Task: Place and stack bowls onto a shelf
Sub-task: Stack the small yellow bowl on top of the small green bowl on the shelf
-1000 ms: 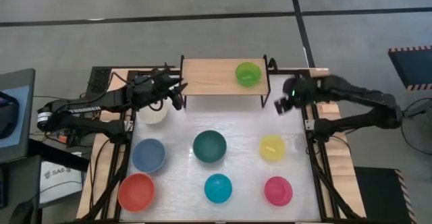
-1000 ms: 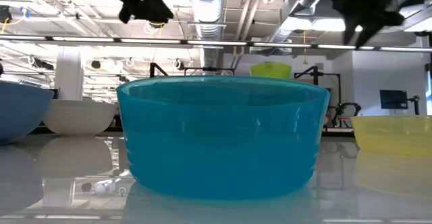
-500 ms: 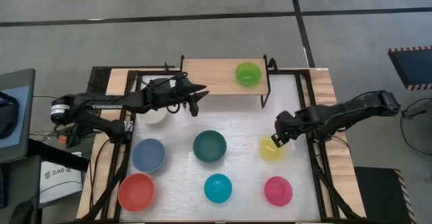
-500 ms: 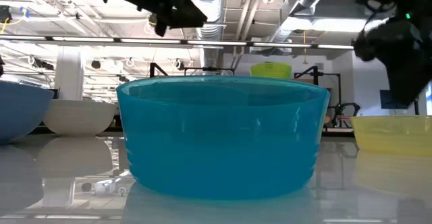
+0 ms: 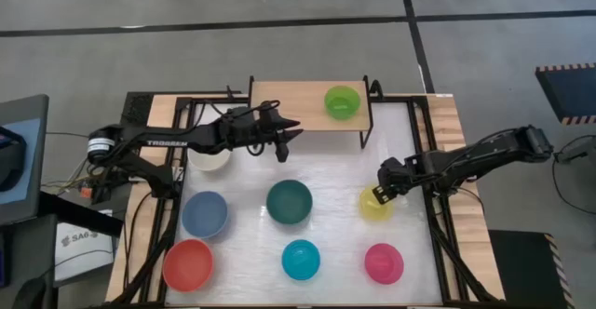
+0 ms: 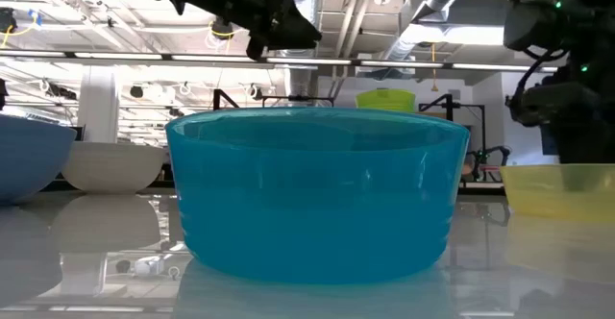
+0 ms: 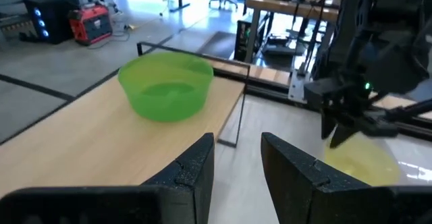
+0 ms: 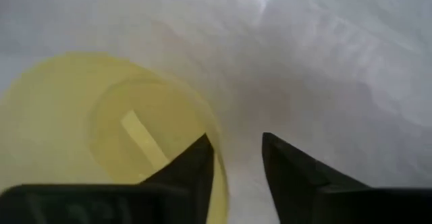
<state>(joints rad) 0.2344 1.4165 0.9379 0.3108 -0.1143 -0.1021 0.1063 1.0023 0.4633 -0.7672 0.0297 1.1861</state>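
My right gripper (image 5: 380,191) is open and low over the yellow bowl (image 5: 375,204). In the right wrist view its fingers (image 8: 196,163) stand one inside and one outside the bowl's rim (image 8: 217,146). My left gripper (image 5: 287,140) is open and empty, hovering just in front of the shelf (image 5: 289,104). The lime green bowl (image 5: 342,101) sits upright on the shelf's wooden top. The white bowl (image 5: 209,158) is partly hidden under the left arm. The slate-blue (image 5: 205,214), dark teal (image 5: 290,203), red-orange (image 5: 188,264), cyan (image 5: 301,260) and pink (image 5: 384,263) bowls stand on the table. My right gripper comes from above, slanting down, astride the yellow bowl's rim (image 8: 217,146) on the side toward the table's far right. One finger is inside the bowl and one outside. Whether either finger touches the rim I cannot tell. The bowl stands on the table.
The shelf stands at the table's far edge on thin black legs (image 5: 365,140). Its left half of wooden top (image 7: 81,143) is bare. The cyan bowl (image 6: 312,194) fills the low view. Open white tabletop (image 5: 335,165) lies between the shelf and the bowls.
My right gripper has moved from beside the shelf's right end toward the near edge and down onto the yellow bowl's rim. My left gripper has travelled toward the table's right along the shelf's front edge, away from the white bowl. No bowl has moved.
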